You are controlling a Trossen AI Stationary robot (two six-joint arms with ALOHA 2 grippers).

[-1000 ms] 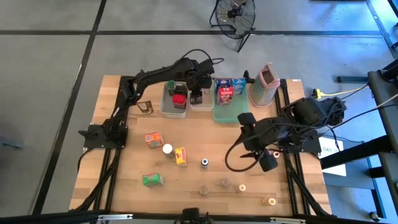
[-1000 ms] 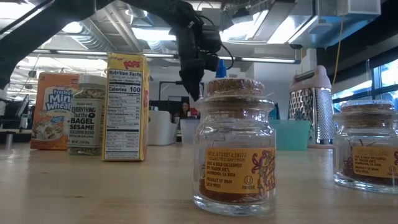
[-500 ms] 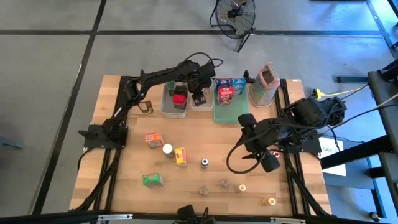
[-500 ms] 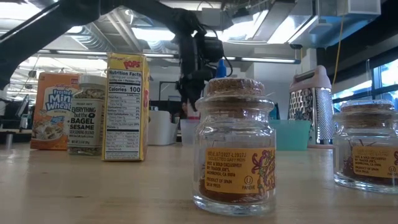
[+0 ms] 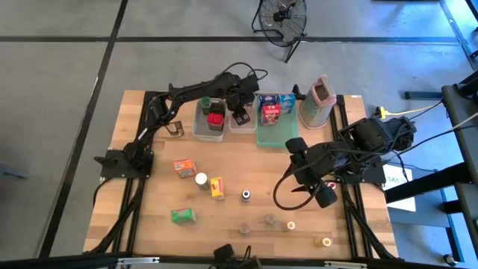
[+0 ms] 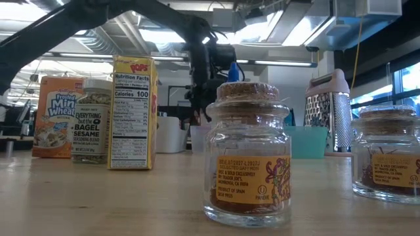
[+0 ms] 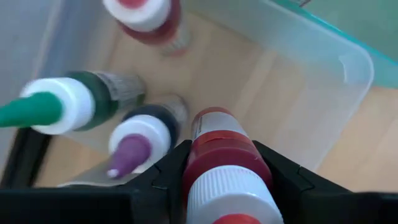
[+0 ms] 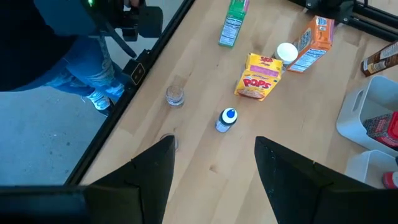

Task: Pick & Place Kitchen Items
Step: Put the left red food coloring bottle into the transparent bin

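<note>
My left gripper (image 5: 240, 116) is at the table's far middle, over a clear tub (image 7: 348, 68), and is shut on a small red bottle (image 7: 221, 165) with a white cap. In the tub stand a green-capped (image 7: 62, 106), a purple-capped (image 7: 134, 146) and a red bottle (image 7: 146, 15). My right gripper (image 5: 323, 196) hangs open and bare high over the table's right half. Below and beside it lie loose items: a Pops box (image 8: 255, 78), a blue-capped bottle (image 8: 227, 119) and a cork-lidded jar (image 6: 251, 157). My left gripper pinches the red bottle's body just under the white cap (image 7: 217, 149) between its two fingers (image 7: 165, 180). The fingers come from above, pointing down. The bottle stands upright below them, inside the tub's walls. Whether its base touches the tub's floor I cannot tell.
A second tub (image 5: 210, 125) with a red box stands left of the first. Right of it are a green tray (image 5: 272, 134) with blue boxes and a metal grater (image 5: 320, 101). An orange box (image 5: 184, 167) and a green box (image 5: 182, 216) lie near left. A person (image 8: 62, 50) stands at the near edge.
My left gripper has sunk toward the clear tub with the red bottle still in its fingers, and it has rolled about its own downward line. The bottle has gone down with it, still upright.
</note>
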